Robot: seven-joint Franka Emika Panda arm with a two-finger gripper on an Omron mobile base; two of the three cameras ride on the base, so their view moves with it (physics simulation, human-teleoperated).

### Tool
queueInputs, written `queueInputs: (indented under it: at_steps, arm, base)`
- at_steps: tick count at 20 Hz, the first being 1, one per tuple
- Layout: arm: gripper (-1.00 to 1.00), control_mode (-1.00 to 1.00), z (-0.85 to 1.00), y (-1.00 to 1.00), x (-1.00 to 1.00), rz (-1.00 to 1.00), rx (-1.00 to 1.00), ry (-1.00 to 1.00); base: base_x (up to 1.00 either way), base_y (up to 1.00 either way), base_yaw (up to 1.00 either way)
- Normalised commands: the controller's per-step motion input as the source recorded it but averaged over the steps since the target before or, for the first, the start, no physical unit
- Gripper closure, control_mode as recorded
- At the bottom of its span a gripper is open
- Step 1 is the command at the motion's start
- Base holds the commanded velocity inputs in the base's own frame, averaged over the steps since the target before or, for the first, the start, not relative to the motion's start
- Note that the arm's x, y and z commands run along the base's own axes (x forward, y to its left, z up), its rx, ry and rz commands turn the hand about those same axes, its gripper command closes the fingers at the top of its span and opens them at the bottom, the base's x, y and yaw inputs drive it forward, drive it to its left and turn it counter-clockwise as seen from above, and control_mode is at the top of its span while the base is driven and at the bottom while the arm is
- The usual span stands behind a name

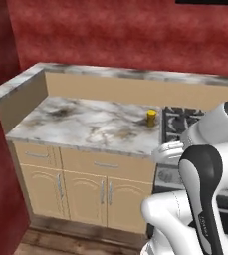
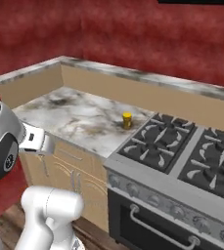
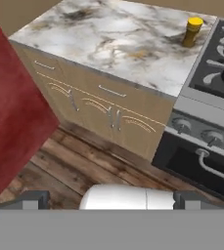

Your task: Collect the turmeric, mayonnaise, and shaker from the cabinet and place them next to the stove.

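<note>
Red textured walls close in behind a marble-topped desk (image 1: 85, 122) with a tan backsplash, which runs along to the stove (image 2: 182, 151) on its right. Below the desk sit tan drawers and panelled doors with short silver handles, and a wooden plank floor (image 3: 74, 171) lies in front of them. A red wall panel stands at the desk's left end.

The turmeric (image 1: 151, 118) stands on the desk, upright, its long axis vertical and its yellow lid on top. It sits near the desk's right edge, just beside the stove's nearest burner grate and apart from the backsplash. Nothing else stands on the marble around it, and nothing lies between it and the stove.

The stove shows black grates, a steel front with a row of knobs, and an oven door with a bar handle.

The arm's white links fill the lower right of the left base view and the lower left of the right base view. In the hand view the tool (image 3: 111, 201) looks down from above the floor in front of the desk, its two tips spread wide apart with nothing between them.
</note>
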Motion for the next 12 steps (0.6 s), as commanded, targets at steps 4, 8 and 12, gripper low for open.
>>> queueInputs:
  at_steps: [4,8,12]
  arm:
    - [-1.0,1.0,0.0,0.0,0.0,0.0,0.0,0.0]
    - [-1.0,1.0,0.0,0.0,0.0,0.0,0.0,0.0]
    - [-1.0,1.0,0.0,0.0,0.0,0.0,0.0,0.0]
  base:
    - [-0.43,-0.04,0.54]
    - [-0.52,-0.07,0.52]
    - [-0.66,-0.07,0.48]
